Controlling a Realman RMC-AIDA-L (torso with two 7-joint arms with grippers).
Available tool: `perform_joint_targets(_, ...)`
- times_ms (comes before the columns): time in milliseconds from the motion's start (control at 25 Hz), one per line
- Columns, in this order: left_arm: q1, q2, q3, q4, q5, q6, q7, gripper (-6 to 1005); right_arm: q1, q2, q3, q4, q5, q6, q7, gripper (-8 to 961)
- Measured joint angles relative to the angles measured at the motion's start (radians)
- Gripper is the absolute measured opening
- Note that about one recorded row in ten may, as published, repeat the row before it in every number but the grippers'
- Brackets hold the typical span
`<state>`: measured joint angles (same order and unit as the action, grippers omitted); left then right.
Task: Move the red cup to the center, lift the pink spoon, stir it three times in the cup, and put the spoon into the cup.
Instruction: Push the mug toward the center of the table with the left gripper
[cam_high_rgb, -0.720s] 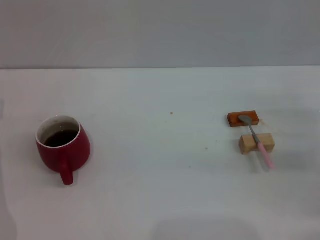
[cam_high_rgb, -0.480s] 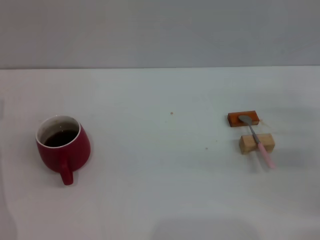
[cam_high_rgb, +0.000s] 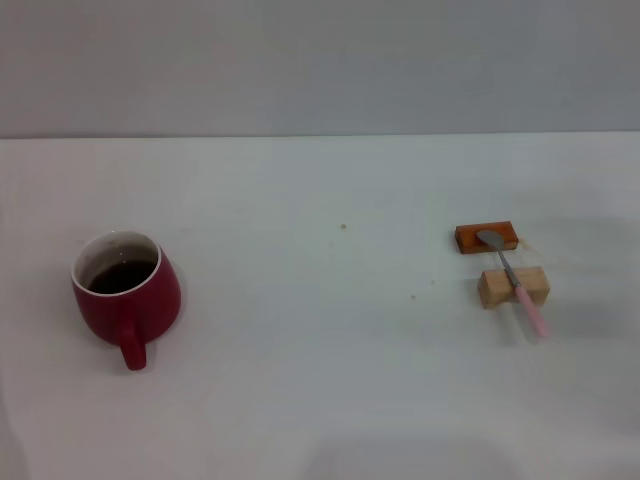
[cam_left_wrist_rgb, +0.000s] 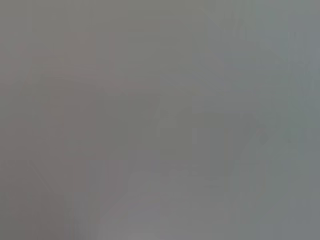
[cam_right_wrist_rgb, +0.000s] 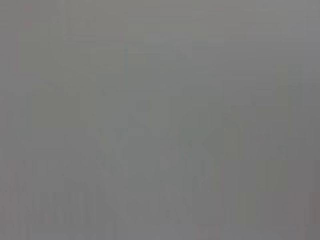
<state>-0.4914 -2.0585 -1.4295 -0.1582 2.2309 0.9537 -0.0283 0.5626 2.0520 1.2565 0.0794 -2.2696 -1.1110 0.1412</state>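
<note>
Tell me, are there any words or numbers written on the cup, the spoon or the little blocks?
None: no words, numbers, labels or signs show anywhere.
The red cup is plain red outside.
The pink spoon has no marks.
The orange block and the tan block under the spoon are bare too.
The white table has only a few tiny specks, not writing.
Both wrist views show nothing to read.

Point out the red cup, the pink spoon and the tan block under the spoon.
red cup (cam_high_rgb: 150, 300): head view, on its red outer wall.
pink spoon (cam_high_rgb: 529, 309): head view, on its pink handle.
tan block (cam_high_rgb: 494, 287): head view, on its front face.
</note>
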Motion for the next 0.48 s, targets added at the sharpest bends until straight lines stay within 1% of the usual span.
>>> perform_joint_targets(280,0.013,0.0,0.002,0.014,0.001,0.002,0.001,779,-0.019,0.008,0.004,-0.003,0.004,0.009,-0.001,739)
perform_joint_targets(320,0.029,0.002,0.008,0.026,0.003,0.002,0.008,776,-0.023,0.009,0.005,-0.003,0.004,0.004,-0.001,739)
perform_joint_targets(480,0.042,0.003,0.01,0.04,0.004,0.005,0.049,766,-0.039,0.01,0.004,0.001,0.004,-0.005,-0.002,739)
